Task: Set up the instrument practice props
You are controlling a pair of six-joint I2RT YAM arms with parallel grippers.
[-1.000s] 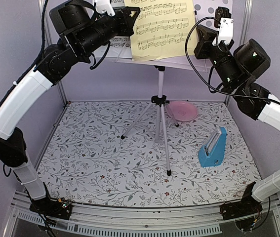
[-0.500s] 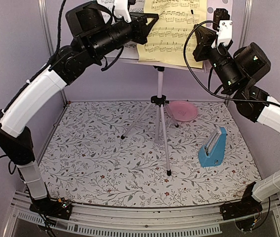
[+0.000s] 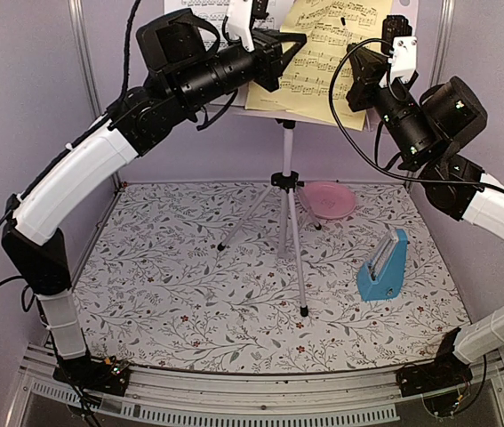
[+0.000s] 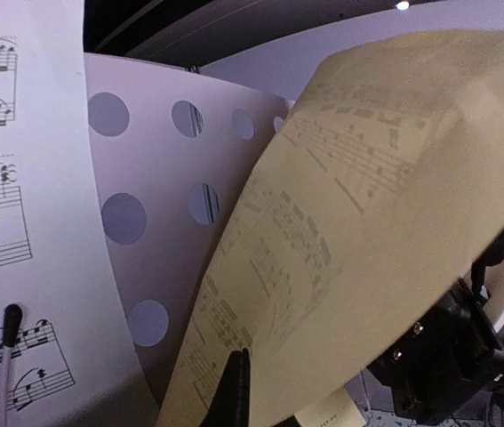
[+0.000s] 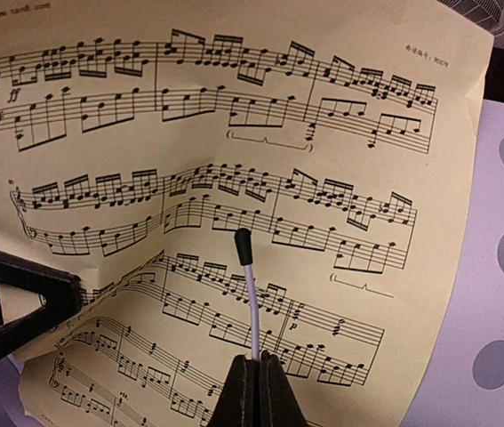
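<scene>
Right wrist: L fingers (image 5: 20, 307) pinch yellow sheet (image 5: 278, 133) edge, R fingers (image 5: 243, 400) closed before it.

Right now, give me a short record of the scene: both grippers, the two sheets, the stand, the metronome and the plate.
music stand: upright on its tripod
desk: pale, perforated
white sheet: against the desk, left side
yellow sheet: tilted, in front of the desk
left gripper: shut on the yellow sheet's edge
right gripper: shut, at the foot of a thin white rod lying across the yellow sheet
metronome: standing on the table, right of the stand
pink plate: on the table behind the tripod
</scene>
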